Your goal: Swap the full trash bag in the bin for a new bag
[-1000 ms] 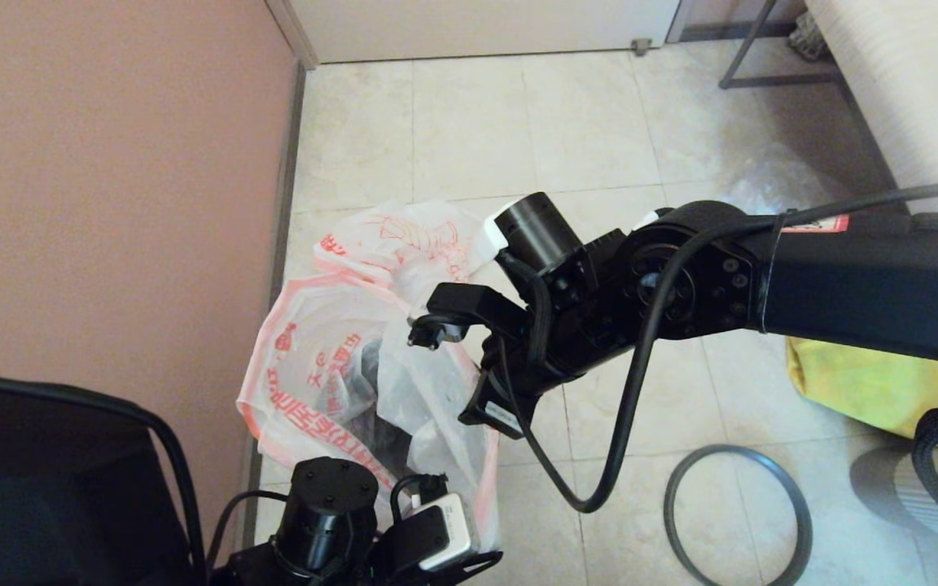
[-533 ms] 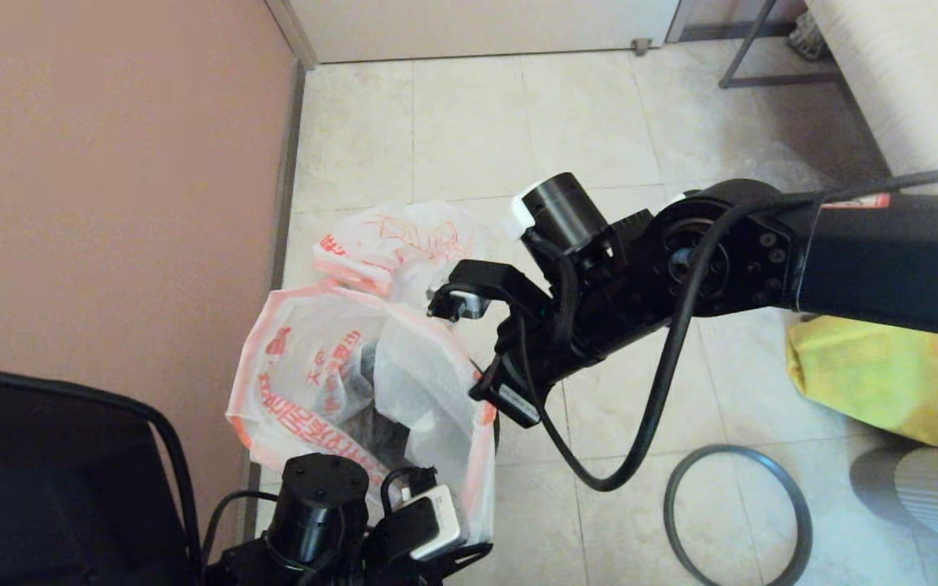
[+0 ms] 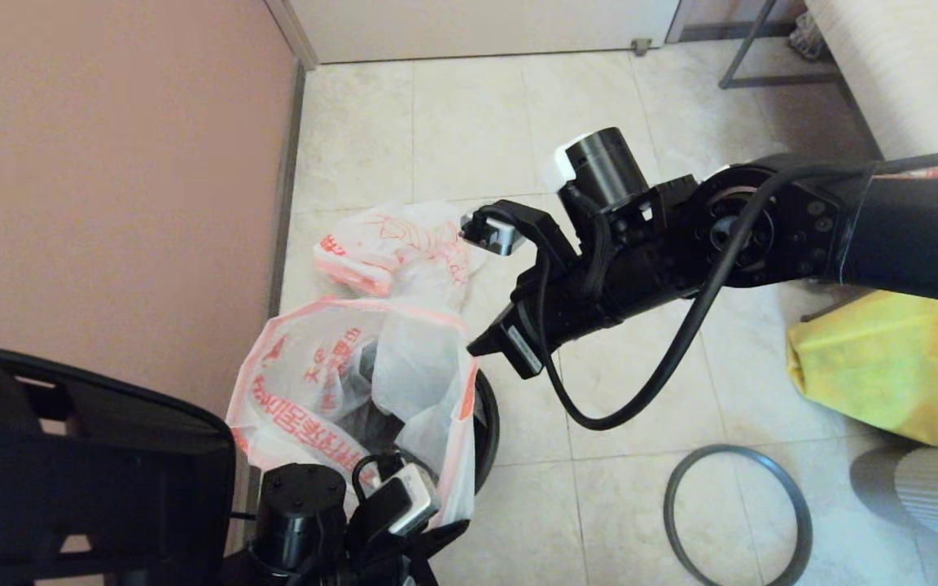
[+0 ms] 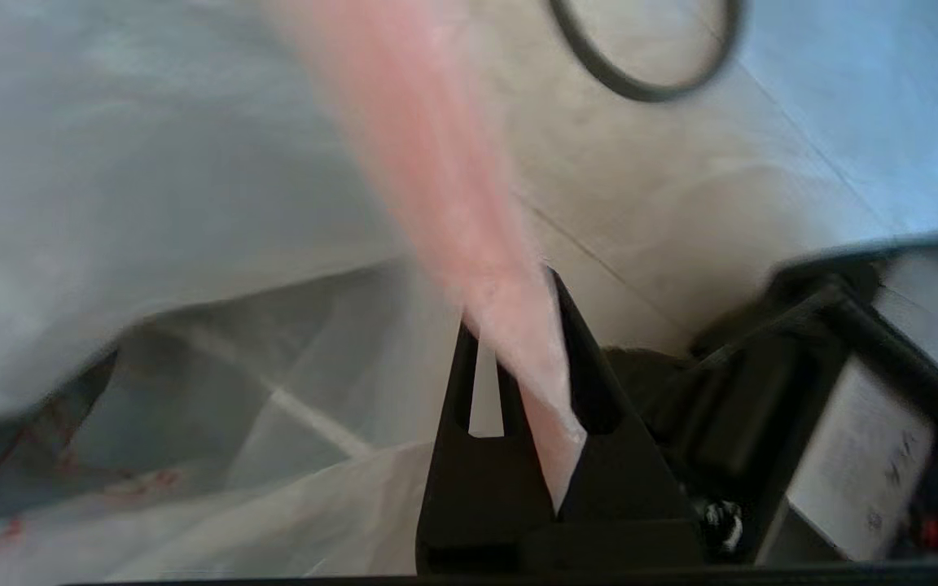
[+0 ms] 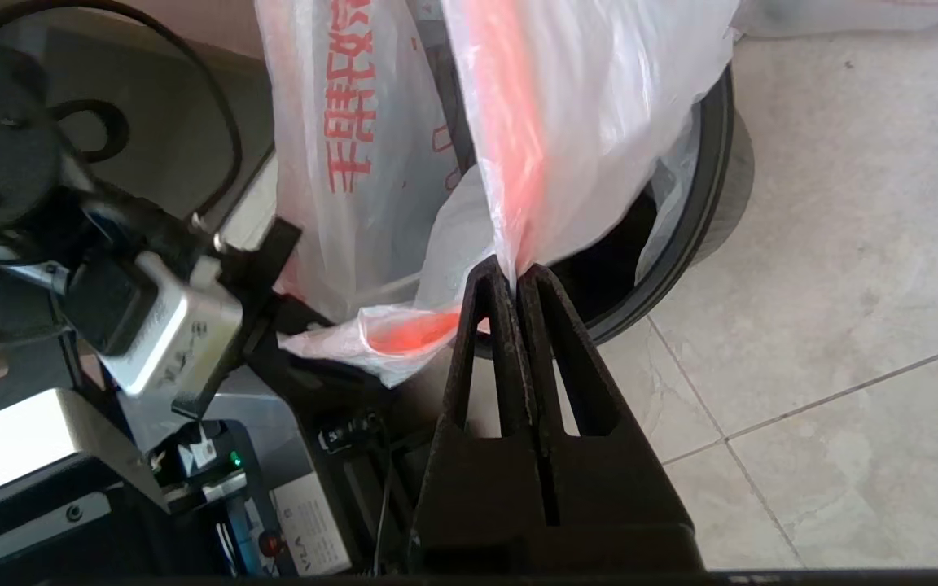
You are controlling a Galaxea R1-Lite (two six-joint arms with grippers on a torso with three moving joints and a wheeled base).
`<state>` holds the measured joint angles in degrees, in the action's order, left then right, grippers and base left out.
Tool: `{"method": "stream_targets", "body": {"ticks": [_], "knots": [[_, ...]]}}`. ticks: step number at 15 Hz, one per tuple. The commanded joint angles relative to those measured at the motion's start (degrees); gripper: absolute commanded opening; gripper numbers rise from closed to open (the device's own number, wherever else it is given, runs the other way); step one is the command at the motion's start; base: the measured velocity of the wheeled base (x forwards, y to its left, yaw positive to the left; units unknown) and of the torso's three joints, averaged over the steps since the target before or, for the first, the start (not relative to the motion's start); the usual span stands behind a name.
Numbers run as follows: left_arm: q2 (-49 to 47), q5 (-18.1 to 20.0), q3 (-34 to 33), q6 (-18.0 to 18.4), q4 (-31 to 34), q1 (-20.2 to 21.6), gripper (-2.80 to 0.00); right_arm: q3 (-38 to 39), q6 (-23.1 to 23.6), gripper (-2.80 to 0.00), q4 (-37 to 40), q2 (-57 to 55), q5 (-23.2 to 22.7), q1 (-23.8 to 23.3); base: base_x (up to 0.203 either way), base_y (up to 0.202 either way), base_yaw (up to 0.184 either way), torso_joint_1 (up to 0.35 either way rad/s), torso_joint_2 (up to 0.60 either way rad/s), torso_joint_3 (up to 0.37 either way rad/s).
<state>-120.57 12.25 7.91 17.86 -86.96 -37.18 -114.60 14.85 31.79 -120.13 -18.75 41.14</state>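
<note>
Both end effectors pinch pink edge of new bag (image 3: 404,366) over bin (image 3: 485,423): left end effector (image 4: 518,358), right end effector (image 5: 515,281). Thin bag may tear or slip if pulled hard.

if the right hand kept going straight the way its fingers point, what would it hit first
The right hand is shut on the new bag, so that film is already at its tips. Just beyond, probably the bin rim, though depth is unclear.
</note>
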Motion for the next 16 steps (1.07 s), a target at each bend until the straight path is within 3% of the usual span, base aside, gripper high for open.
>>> {"method": "stream_targets", "body": {"ticks": [1, 4, 8, 9, 13, 16], "knots": [[1.9, -1.5, 1.6, -3.0, -0.7, -0.2, -2.8, 0.0, 0.1, -2.8, 0.2, -0.9, -0.1, -0.3, 0.0, 0.0, 0.0, 0.0, 0.0, 0.0], [2.3, -5.2, 2.5, -3.3, -0.7, -1.8, -2.8, 0.0, 0.1, -2.8, 0.2, -1.0, -0.1, -0.3, 0.0, 0.0, 0.0, 0.0, 0.0, 0.0], [2.4, -6.2, 4.6, -3.4, -0.7, -1.8, -2.8, 0.0, 0.1, -2.8, -0.1, -1.7, 0.0, -0.7, 0.0, 0.0, 0.0, 0.0, 0.0, 0.0], [2.8, -6.6, 4.7, -3.4, -0.7, -1.9, 0.0, 0.0, 0.1, -2.8, -0.1, -1.7, 0.0, -1.0, 0.0, 0.0, 0.0, 0.0, 0.0, 0.0], [6.2, -6.7, 4.9, -4.5, -0.7, -2.1, 0.0, 0.0, 0.1, -2.8, -0.2, -2.0, 0.4, -1.9, 0.0, 0.0, 0.0, 0.0, 0.0, 0.0], [13.1, -7.9, 3.5, -10.9, -0.7, -3.0, 0.0, 0.0, -1.9, -2.8, -1.1, -1.7, 0.6, -2.6, 0.0, 0.0, 0.0, 0.0, 0.0, 0.0]]}}
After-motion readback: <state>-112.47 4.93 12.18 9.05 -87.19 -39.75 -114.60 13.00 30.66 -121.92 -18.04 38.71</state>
